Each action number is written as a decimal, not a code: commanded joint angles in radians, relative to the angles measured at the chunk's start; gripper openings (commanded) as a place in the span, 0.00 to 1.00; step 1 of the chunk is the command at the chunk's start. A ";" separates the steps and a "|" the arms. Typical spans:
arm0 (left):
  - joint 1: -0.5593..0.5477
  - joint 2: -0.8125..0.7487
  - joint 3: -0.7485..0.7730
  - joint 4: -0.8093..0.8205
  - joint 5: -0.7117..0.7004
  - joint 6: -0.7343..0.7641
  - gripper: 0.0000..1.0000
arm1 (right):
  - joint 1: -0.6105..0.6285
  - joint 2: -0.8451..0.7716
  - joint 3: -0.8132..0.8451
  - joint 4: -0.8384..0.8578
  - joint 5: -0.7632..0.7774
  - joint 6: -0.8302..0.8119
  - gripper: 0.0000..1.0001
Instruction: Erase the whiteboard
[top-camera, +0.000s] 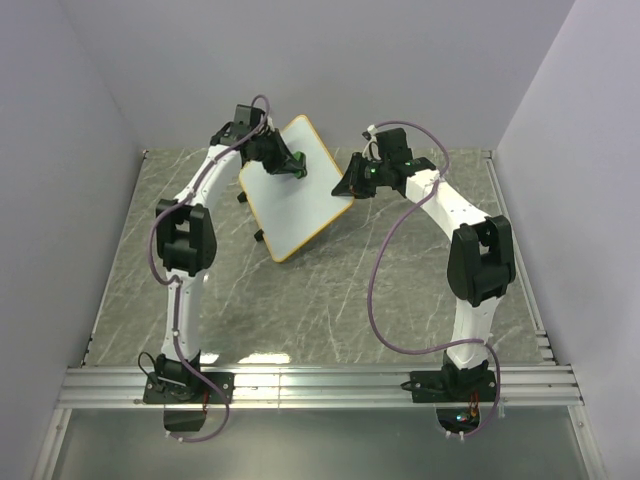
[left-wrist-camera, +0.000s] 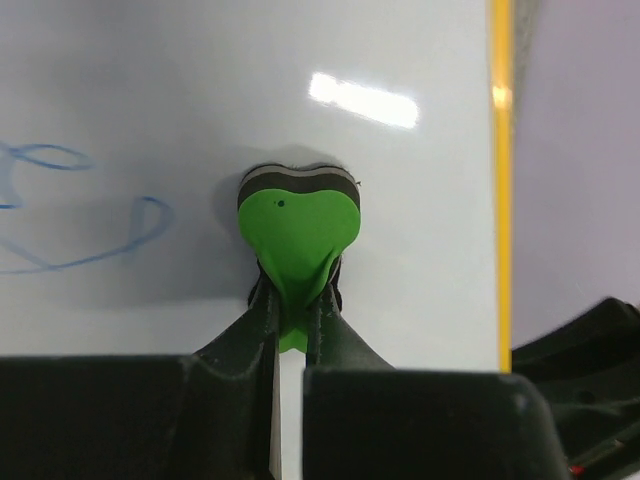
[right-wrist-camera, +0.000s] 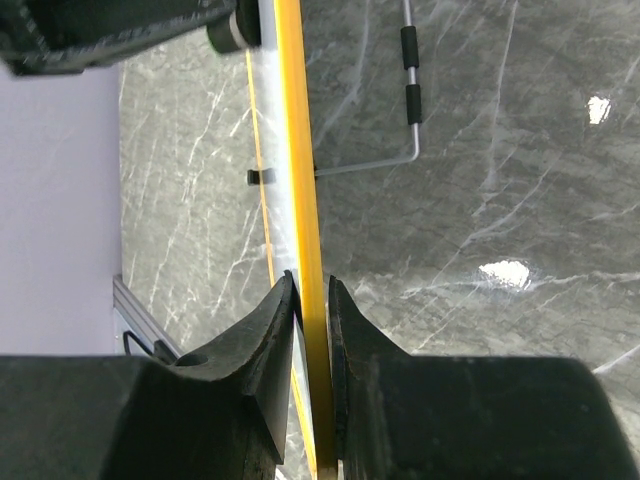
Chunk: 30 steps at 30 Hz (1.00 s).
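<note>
The whiteboard (top-camera: 292, 200), white with an orange-tan rim, is held tilted above the marble table. My right gripper (top-camera: 350, 189) is shut on its right edge; the right wrist view shows the yellow rim (right-wrist-camera: 303, 200) pinched between the fingers. My left gripper (top-camera: 290, 163) is shut on the green-and-black eraser (left-wrist-camera: 298, 225), whose black face presses on the board (left-wrist-camera: 420, 200). Blue scribbles (left-wrist-camera: 90, 215) remain on the board, left of the eraser in the left wrist view.
The board's wire stand with black sleeves (right-wrist-camera: 410, 80) hangs behind it over the grey marble table (top-camera: 330, 300). Aluminium rails (top-camera: 320, 385) run along the near edge. Grey walls close in on three sides.
</note>
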 joint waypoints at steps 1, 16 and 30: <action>0.077 0.091 -0.054 -0.067 -0.154 0.012 0.00 | 0.054 0.013 -0.052 -0.189 0.086 -0.060 0.00; 0.082 0.174 0.041 -0.115 -0.075 0.142 0.00 | 0.054 0.015 -0.068 -0.186 0.083 -0.060 0.00; -0.013 0.068 0.072 0.154 0.047 0.020 0.00 | 0.057 0.022 -0.088 -0.195 0.086 -0.067 0.00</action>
